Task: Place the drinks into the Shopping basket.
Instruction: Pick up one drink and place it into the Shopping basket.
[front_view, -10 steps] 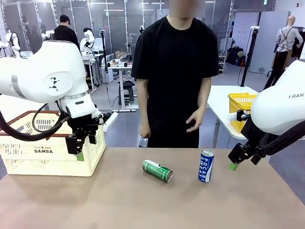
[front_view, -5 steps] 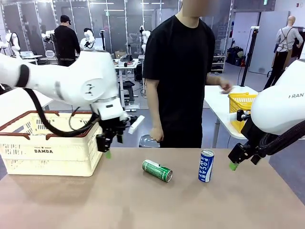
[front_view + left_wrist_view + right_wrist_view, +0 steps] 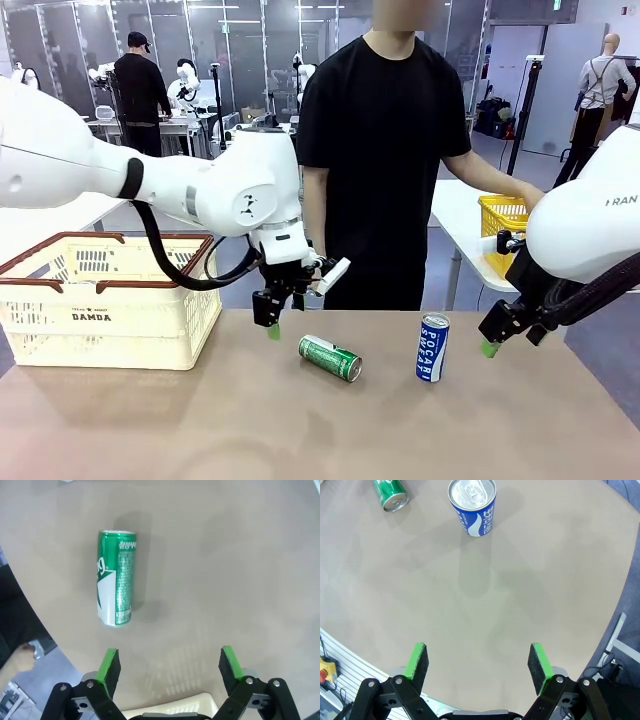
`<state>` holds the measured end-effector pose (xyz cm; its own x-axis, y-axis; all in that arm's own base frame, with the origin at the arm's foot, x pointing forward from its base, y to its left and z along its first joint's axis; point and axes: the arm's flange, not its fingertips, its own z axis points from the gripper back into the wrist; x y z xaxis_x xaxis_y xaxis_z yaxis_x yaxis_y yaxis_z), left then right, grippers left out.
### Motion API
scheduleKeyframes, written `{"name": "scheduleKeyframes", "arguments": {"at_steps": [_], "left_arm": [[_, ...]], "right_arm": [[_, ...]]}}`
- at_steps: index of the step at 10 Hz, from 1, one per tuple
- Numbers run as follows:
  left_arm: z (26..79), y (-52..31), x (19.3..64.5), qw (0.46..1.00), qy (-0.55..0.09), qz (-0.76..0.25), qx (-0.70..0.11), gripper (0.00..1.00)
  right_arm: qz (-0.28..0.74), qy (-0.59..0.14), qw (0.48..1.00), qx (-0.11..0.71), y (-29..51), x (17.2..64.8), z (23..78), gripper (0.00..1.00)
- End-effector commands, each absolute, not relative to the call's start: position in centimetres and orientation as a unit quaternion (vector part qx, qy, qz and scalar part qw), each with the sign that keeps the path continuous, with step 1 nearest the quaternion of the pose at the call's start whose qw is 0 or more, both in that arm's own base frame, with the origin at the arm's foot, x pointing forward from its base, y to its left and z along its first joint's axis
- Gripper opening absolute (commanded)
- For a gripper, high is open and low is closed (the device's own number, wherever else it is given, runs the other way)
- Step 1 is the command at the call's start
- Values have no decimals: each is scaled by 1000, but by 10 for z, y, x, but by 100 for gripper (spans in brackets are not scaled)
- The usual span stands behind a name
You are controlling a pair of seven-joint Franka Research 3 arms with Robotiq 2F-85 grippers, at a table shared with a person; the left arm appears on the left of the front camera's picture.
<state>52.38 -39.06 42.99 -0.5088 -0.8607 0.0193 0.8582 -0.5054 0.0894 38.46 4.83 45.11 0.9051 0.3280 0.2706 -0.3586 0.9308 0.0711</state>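
Both arms are formed of smooth, rounded white shells. The left arm [image 3: 200, 185] is ringed by a black band [image 3: 128, 178] and marked with a small black emblem [image 3: 246, 206]. Grey "RAN" lettering [image 3: 622, 200] is printed on the right arm [image 3: 585, 235]. Black cables [image 3: 165, 262] are looped under the left arm. The left gripper [image 3: 170, 662] and right gripper [image 3: 477, 660] are built of black links fastened with silver screws [image 3: 90, 684] and tipped with green pads [image 3: 417, 661]. A black short-sleeved T-shirt [image 3: 385, 150] is worn by the person.
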Motion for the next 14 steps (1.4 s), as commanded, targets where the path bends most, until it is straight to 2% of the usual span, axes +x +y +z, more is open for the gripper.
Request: {"name": "scheduleKeyframes", "arguments": {"at_steps": [1,7,8,10,14], "left_arm": [[436,-386,531,493,-36,-869,25,100],[428,-393,527,494,-43,-868,16,100],[419,-392,533,461,-72,-884,-2,100],[408,-403,542,431,-116,-895,-3,100],[377,-431,557,370,-112,-921,-49,100]], "right_arm": [[183,-126,973,62,47,385,452,100],[183,-126,973,62,47,385,452,100],[183,-126,973,62,47,385,452,100],[183,-126,973,62,47,385,452,100],[183,-126,973,62,47,385,452,100]]}}
